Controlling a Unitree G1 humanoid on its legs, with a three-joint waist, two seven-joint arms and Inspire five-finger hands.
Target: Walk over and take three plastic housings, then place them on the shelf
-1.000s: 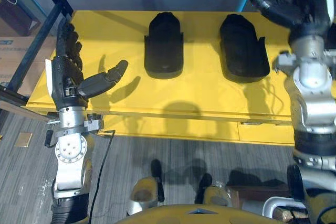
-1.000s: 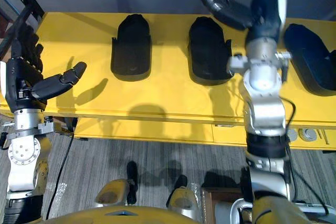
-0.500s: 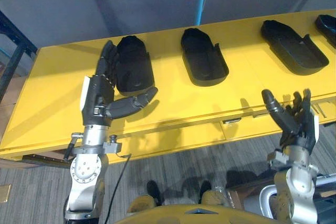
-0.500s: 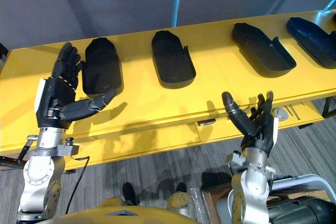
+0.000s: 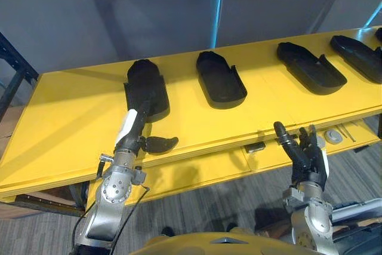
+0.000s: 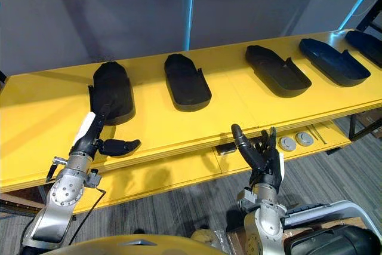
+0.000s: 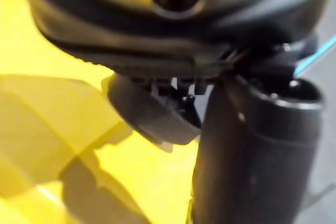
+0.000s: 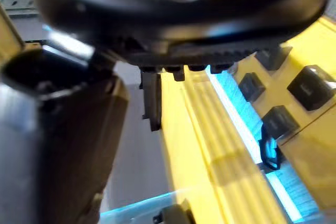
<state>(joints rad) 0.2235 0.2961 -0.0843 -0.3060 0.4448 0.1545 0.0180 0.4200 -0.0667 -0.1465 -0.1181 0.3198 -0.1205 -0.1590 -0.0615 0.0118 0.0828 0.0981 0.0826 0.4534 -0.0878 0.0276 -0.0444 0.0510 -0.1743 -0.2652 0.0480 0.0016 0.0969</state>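
1. My two head eyes look steeply down from above and behind the near edge of the yellow bench point(image 5: 59, 123). They stand well back and take in most of its length, with the row of dark housings point(image 5: 220, 79) on it.
2. The eyes sit side by side, so both share the bench, the housings, my left hand point(image 5: 132, 132) at lower left and my right hand point(image 5: 308, 158) at lower right. The right eye reaches further along the bench on my right.
3. My left wrist camera looks along my own hand from very close, with yellow bench top just past it.
4. My right wrist camera is equally close and faces along the bench's yellow front edge.
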